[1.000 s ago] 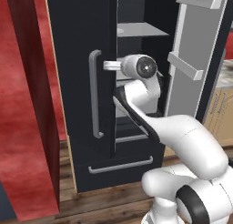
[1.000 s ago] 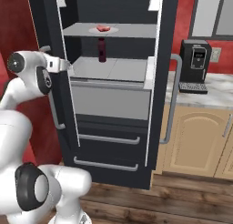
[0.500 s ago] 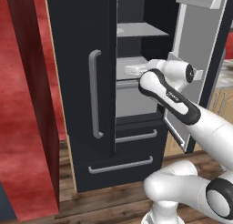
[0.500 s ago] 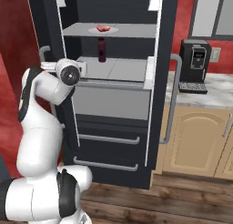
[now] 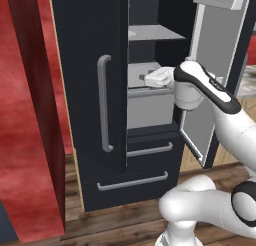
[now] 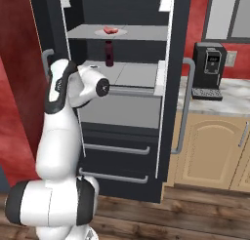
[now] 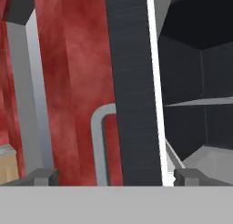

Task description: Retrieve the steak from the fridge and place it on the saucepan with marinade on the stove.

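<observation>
The gripper (image 7: 111, 176) is held wide, empty, and has been swung from the fridge (image 5: 95, 90) handle toward the shelves.

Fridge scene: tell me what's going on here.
The white arm reaches toward the open fridge, its gripper open and empty at the level of the lower shelf. The steak lies untouched on a plate on the upper shelf, above a dark red bottle. Nothing has been picked up yet.

Red wall (image 5: 30, 115), wood floor (image 6: 195, 219), tan cabinets (image 6: 207, 151) w/ marble counter (image 6: 234, 95).
</observation>
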You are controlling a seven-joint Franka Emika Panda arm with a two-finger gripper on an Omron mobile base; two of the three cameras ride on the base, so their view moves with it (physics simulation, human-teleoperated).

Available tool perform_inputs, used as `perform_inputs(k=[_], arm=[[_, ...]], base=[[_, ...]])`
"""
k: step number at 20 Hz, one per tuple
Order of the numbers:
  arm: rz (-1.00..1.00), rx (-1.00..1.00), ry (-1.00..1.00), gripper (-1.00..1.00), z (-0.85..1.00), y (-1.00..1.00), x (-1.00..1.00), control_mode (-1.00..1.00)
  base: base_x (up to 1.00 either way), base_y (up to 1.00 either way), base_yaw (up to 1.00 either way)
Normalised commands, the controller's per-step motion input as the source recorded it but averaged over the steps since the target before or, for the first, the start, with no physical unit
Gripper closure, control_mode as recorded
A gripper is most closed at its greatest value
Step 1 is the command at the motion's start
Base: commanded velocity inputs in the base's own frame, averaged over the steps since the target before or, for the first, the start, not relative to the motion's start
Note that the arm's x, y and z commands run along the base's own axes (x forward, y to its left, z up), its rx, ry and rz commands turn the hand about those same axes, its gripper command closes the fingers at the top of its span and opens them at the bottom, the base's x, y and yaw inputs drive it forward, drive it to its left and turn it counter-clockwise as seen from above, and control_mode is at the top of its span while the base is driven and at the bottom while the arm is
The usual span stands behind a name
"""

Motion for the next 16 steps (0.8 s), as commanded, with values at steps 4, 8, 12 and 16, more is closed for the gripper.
perform_inputs(k=[4,8,12,16], arm=[[0.22,0.00,0.00,-1.00,0.52,-0.01,0.00,-1.00],[0.23,0.00,0.00,-1.00,0.16,-0.03,0.00,-1.00],[0.31,0.00,0.00,-1.00,0.00,0.00,0.04,-1.00],[0.31,0.00,-0.01,-1.00,0.00,0.00,0.13,-1.00]], base=[[0.00,0.00,0.00],[0.00,0.00,0.00],[0.00,0.00,0.00],[0.00,0.00,0.00]])
